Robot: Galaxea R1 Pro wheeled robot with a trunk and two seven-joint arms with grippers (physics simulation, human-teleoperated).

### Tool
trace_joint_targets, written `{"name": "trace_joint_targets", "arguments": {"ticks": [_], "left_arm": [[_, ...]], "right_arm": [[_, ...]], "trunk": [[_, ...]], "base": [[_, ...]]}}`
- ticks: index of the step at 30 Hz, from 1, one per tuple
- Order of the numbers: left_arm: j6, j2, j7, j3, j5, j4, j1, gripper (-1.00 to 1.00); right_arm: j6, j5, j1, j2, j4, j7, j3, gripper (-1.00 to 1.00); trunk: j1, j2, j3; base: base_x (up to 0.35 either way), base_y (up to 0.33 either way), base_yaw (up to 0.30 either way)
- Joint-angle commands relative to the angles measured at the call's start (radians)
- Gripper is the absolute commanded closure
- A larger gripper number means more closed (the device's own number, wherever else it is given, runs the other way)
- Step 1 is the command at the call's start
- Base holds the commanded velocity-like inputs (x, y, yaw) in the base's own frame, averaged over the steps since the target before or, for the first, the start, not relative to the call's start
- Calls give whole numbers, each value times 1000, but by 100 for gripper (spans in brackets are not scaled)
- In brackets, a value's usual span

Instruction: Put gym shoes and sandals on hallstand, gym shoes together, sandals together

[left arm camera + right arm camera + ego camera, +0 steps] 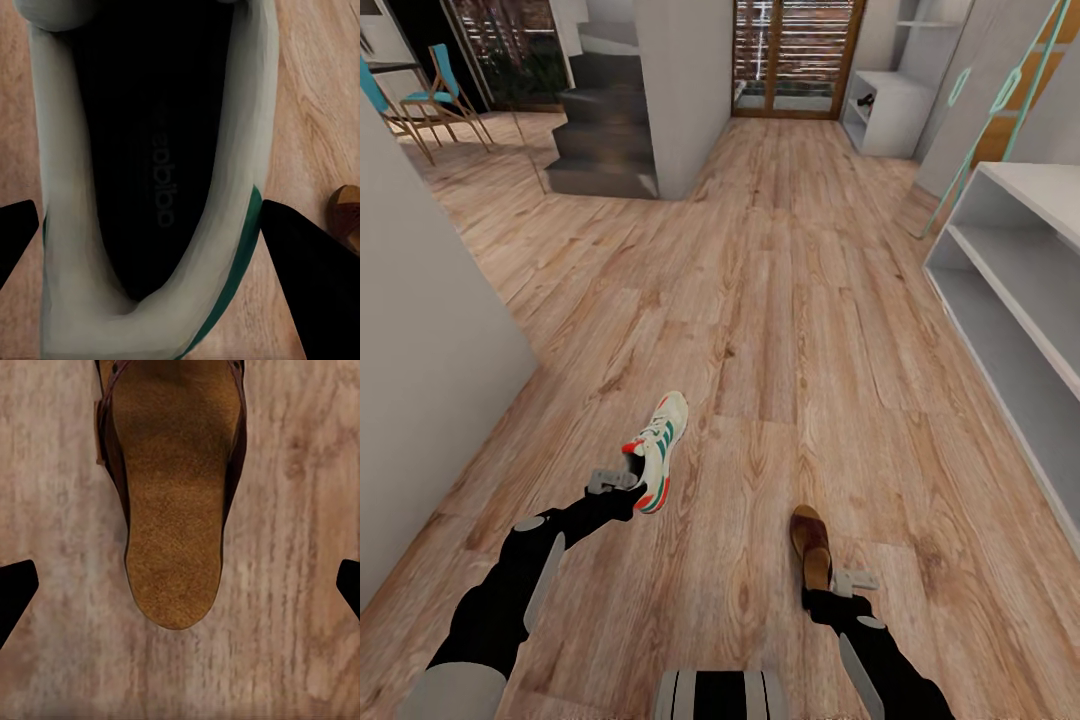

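Left end effector [632, 480] clamped on one gym shoe [660, 449], lifted above the corridor floor [780, 300]; right end effector [180, 585], fingers apart, poised over a floor-lying sandal [811, 546]. The visible hallstand [1020, 280] shelves are bare; placement likely remains.

A home corridor is showing here: wood-plank floor [780, 300] is running toward a slatted wooden door [797, 55] at 12 o'clock, dark stairs [605, 130] are rising at 11, chairs [435, 95] are standing at 10, and pale shoe shelves [1010, 270] are lining the wall at 3.
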Motion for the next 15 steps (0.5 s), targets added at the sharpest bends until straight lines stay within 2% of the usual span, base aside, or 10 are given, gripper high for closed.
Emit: {"name": "trace_joint_targets", "arguments": {"ticks": [1,15], "left_arm": [[8,0,-6,2,3,-1,0,100],[8,-2,-6,3,3,-1,-1,100]], "right_arm": [[4,-10,0,0,-2,-6,1,-100],[4,-10,0,0,-1,-8,-1,-100]], "trunk": [[0,-1,-5],[7,-4,-69]], "base": [[0,0,0],[0,0,0]]}}
